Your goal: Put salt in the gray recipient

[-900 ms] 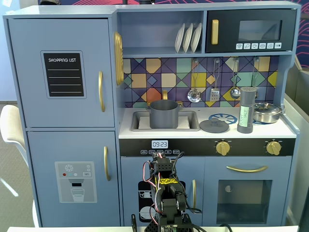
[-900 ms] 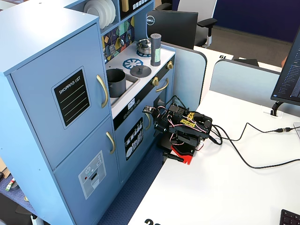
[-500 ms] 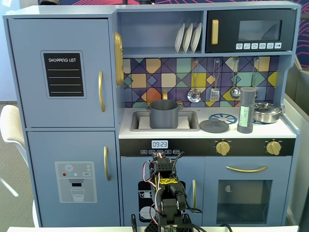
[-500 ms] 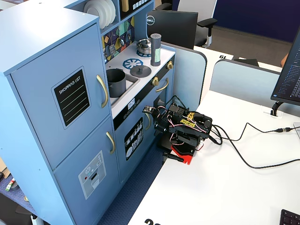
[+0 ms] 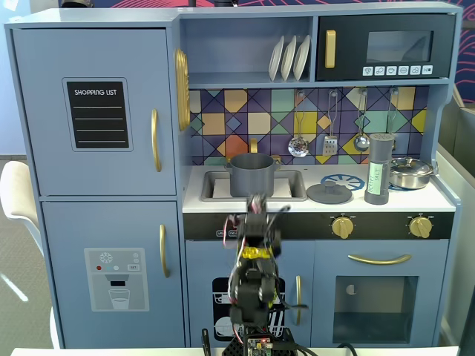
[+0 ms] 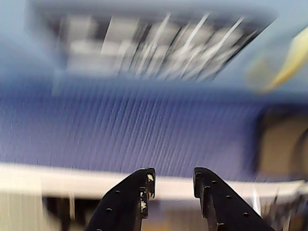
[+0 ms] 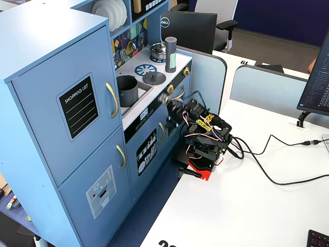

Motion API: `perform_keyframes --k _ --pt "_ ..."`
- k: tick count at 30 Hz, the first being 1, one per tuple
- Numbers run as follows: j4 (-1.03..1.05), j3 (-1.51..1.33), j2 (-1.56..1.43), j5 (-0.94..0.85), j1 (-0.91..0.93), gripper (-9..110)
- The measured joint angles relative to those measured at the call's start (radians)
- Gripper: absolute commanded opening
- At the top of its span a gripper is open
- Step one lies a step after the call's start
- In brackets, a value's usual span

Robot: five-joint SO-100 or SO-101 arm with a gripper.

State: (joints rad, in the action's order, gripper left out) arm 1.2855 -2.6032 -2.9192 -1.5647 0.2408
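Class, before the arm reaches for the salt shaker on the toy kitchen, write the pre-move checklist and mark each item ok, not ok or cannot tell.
1. Gripper empty, fingers apart: ok.
2. Salt shaker upright on the counter, beside the blue burner ring: ok.
3. Gray pot open-topped, sitting in the sink: ok.
4. Flat gray lid lies off the pot, between pot and shaker: ok.
5. Steel pan clear of the shaker: cannot tell; they stand close in a fixed view.
6. Wrist view sharp enough to aim: not ok, blurred.
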Motion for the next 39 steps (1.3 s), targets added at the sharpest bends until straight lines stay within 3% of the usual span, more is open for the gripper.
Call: perform_keyframes --k 4,11,17,22,30,39 --pt "-0.143 0.195 0.058 -0.023 0.212 0" --pt "-0.655 0.284 0.186 -0.048 0.546 18" --pt "-1.0 0.344 0.388 0.002 0.673 41" --pt "-1.206 0.345 0.517 0.031 0.698 49" --pt "-1.318 0.491 0.773 0.063 0.707 57" --pt "-1.319 0.755 1.063 0.077 0.707 54"
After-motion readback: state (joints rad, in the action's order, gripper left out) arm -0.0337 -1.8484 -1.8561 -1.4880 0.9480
